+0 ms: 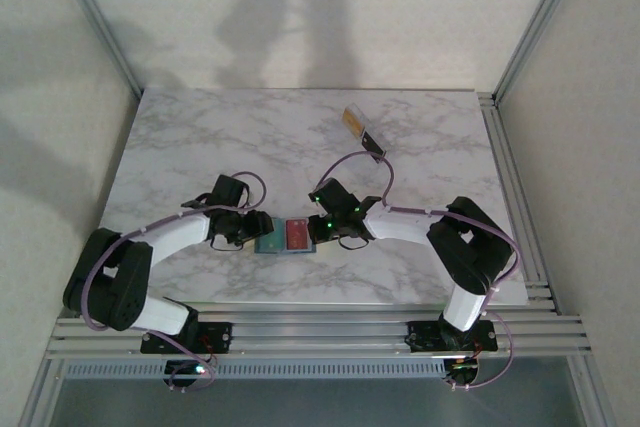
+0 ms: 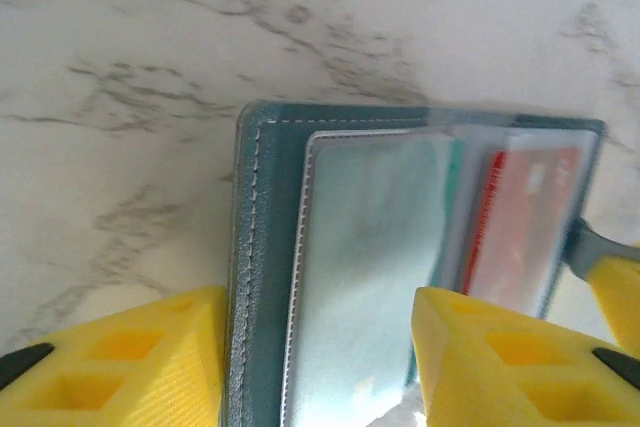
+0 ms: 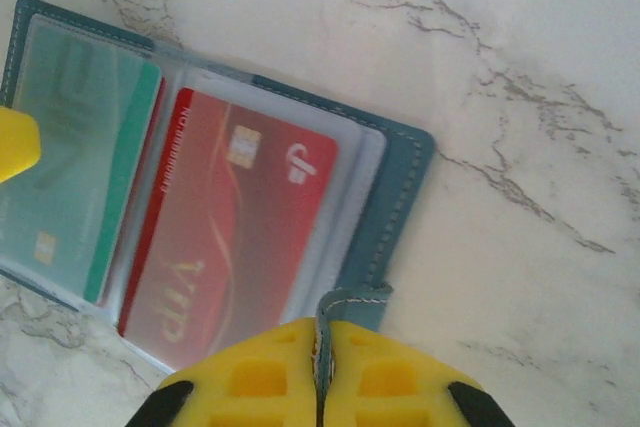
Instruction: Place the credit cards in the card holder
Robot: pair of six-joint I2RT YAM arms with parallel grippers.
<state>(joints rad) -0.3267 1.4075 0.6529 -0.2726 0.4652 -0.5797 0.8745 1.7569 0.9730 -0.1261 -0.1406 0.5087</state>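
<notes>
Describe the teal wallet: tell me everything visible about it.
The teal wallet lies open and flat on the marble table. It looks leather-like, with pale stitching along its edge. Clear plastic sleeves inside hold a red card and a greenish card. The right gripper pinches its small closing tab. The left gripper straddles the opposite flap, fingers spread.

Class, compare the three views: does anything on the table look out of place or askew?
Yes. A gold-and-black object lies diagonally near the table's back, right of centre, alone, while the left pincer and right pincer are both at the teal wallet, the right shut on its tab.
</notes>
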